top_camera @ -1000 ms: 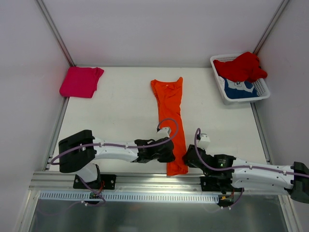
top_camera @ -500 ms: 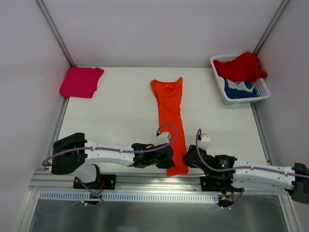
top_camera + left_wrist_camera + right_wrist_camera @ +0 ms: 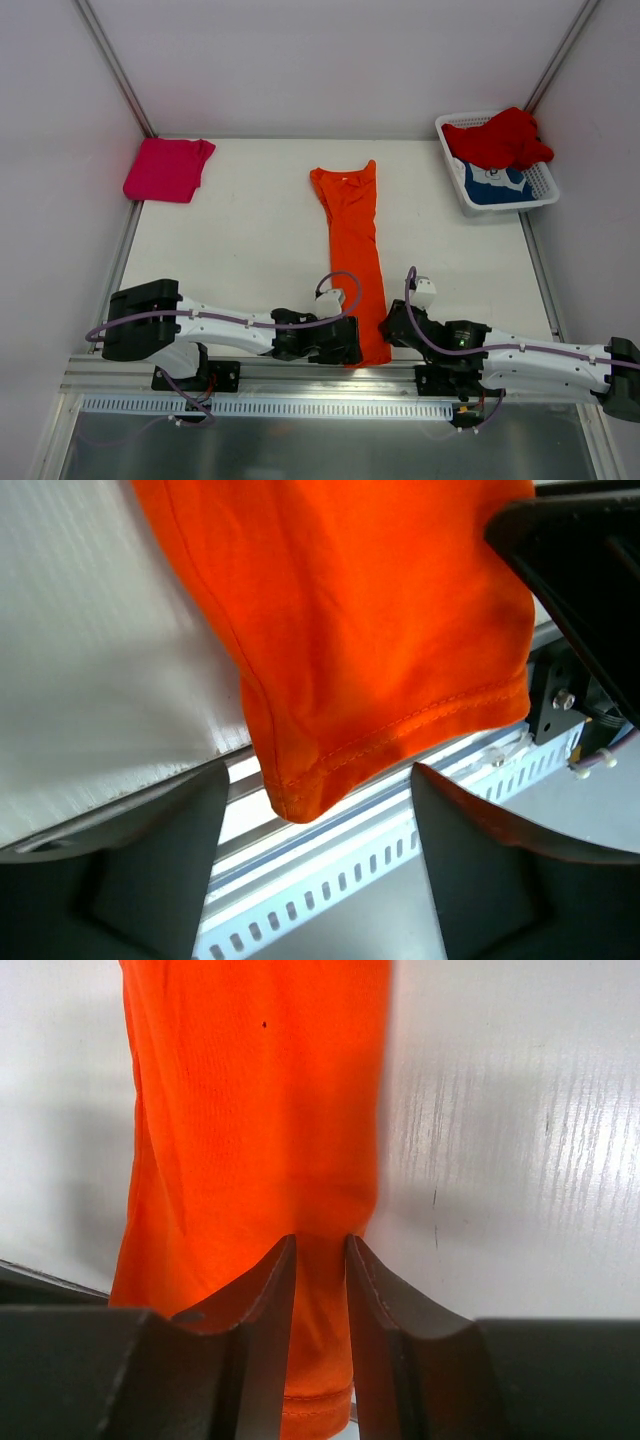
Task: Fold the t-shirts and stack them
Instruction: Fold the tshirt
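Note:
The orange t-shirt lies as a long narrow strip down the middle of the table, its hem at the near edge. My left gripper is at that hem, open. In the left wrist view, the hem corner hangs free between the wide-apart fingers. My right gripper sits at the strip's right edge, part open around the cloth. In the right wrist view, orange fabric fills the narrow gap between its jaws. The magenta-pink t-shirt lies folded at the far left. The red t-shirt and the blue one are in the basket.
A white lattice basket stands at the far right corner. White walls close in the table on three sides. An aluminium rail runs along the near edge, under the shirt's hem.
My left gripper moved toward the near edge, drawing the orange shirt's crumpled lower end straight, then opened and let go of the hem. The right arm has not moved.

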